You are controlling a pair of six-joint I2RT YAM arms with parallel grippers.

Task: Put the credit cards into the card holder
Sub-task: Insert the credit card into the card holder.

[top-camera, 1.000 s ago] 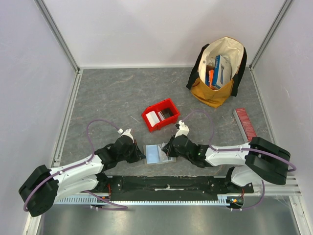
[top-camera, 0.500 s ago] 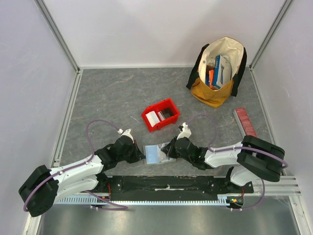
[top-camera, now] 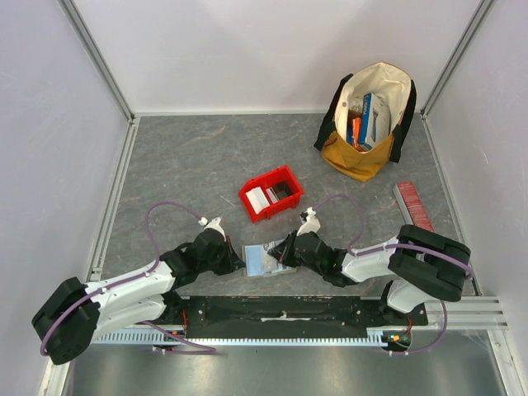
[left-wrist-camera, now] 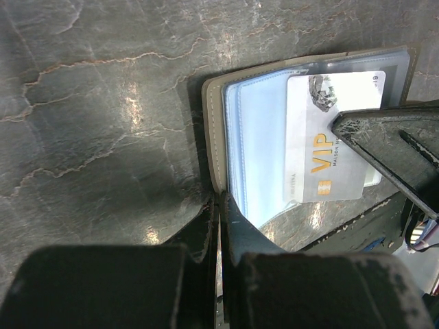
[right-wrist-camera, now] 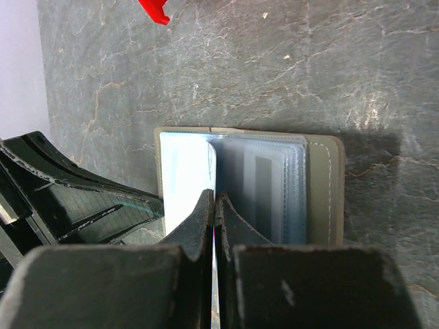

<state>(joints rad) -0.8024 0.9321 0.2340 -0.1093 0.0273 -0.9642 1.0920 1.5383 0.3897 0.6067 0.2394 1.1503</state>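
Observation:
The card holder (top-camera: 266, 261), a grey-olive wallet, lies open on the table between my two grippers. My left gripper (top-camera: 242, 261) is shut on its left edge; in the left wrist view the jaws (left-wrist-camera: 223, 202) pinch the cover of the card holder (left-wrist-camera: 216, 137) and a clear sleeve. My right gripper (top-camera: 280, 252) is shut on a white credit card (left-wrist-camera: 329, 144) marked VIP, which lies over the clear sleeves. In the right wrist view the gripper (right-wrist-camera: 215, 202) holds the card edge-on above the card holder (right-wrist-camera: 322, 188).
A red bin (top-camera: 271, 193) behind the card holder holds a white card (top-camera: 257, 199) and a dark item. A tan tote bag (top-camera: 367, 120) with colourful boxes stands at the back right. A long red ribbed box (top-camera: 412, 208) lies at the right.
My right gripper has moved a little to the left with the white card, further over the open card holder. The left arm has not moved.

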